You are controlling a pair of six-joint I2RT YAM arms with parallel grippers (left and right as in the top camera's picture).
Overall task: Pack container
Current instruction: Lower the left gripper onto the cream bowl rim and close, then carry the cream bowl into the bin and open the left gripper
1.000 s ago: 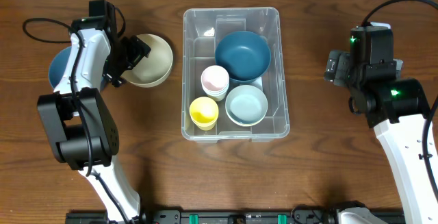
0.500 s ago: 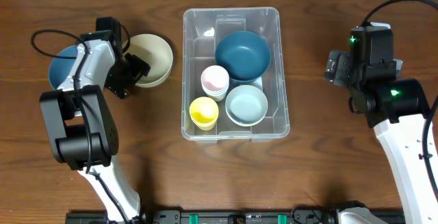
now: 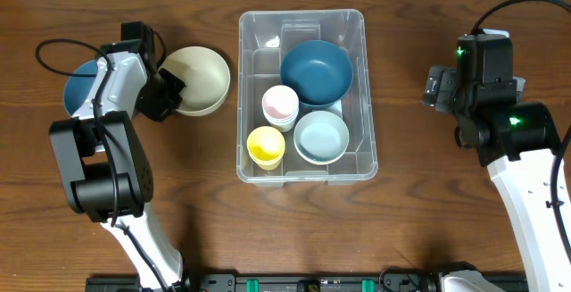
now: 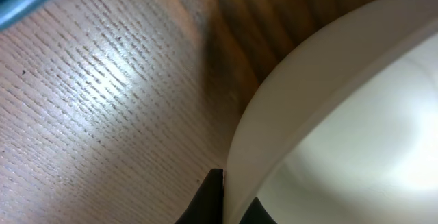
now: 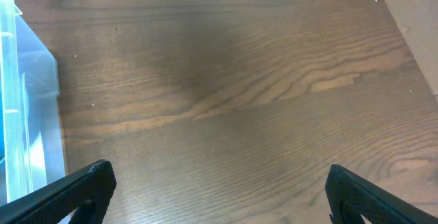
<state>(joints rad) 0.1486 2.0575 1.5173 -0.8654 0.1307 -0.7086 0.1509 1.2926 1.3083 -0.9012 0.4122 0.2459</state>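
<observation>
Status: partly packed. The container (image 3: pixel 243 95) sits on the counter (image 3: pixel 419 203) at upper centre of the overhead frame.

Loaded: dark blue bowl (image 3: pixel 316 71), pale blue bowl (image 3: pixel 321 136), pink cup (image 3: pixel 279 104), yellow cup (image 3: pixel 266 145).

Outstanding: cream bowl (image 3: pixel 203 78), just left of the container, and a blue bowl (image 3: pixel 77 85) at far left, partly hidden by the arm.

The left tool (image 3: pixel 171 92) is clamped narrow on the cream bowl's left rim. The right tool (image 5: pixel 219 193) stands wide, holding nothing, over bare counter at right.

Likely next: lift the cream bowl across into the container.
</observation>
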